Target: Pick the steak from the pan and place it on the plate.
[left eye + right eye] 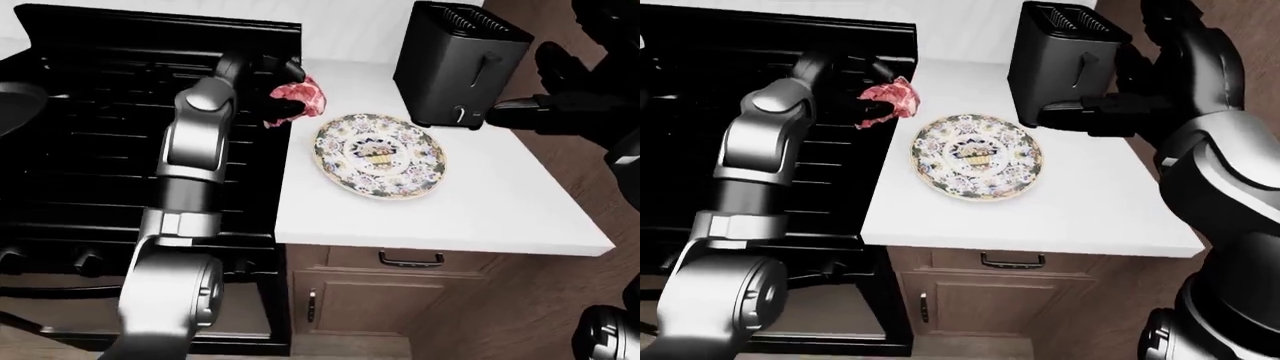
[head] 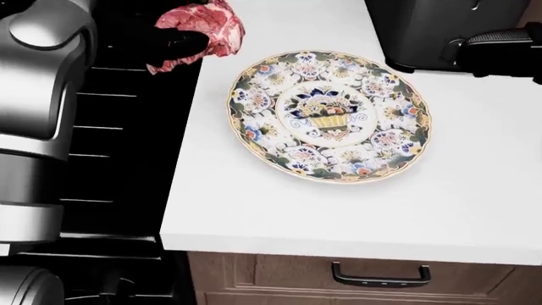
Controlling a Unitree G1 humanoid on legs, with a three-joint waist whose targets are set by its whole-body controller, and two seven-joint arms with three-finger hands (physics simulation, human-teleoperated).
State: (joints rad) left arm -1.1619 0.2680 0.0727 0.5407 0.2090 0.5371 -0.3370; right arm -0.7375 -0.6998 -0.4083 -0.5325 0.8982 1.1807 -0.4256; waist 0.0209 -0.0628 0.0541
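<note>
Steak in the left hand, short of the plate

The left hand (image 2: 173, 43) has its dark fingers clenched round the steak (image 2: 203, 28), held over the seam where stove (image 1: 90, 150) meets counter (image 2: 474, 210). The plate (image 2: 328, 115) lies on the counter down and to the right of the steak in the head view, near but apart, so the carry likely runs that way. The right hand (image 1: 1110, 112) hovers by the toaster (image 1: 1060, 64); whether its fingers are released, I cannot tell

head view down, near, eyes wider
</note>
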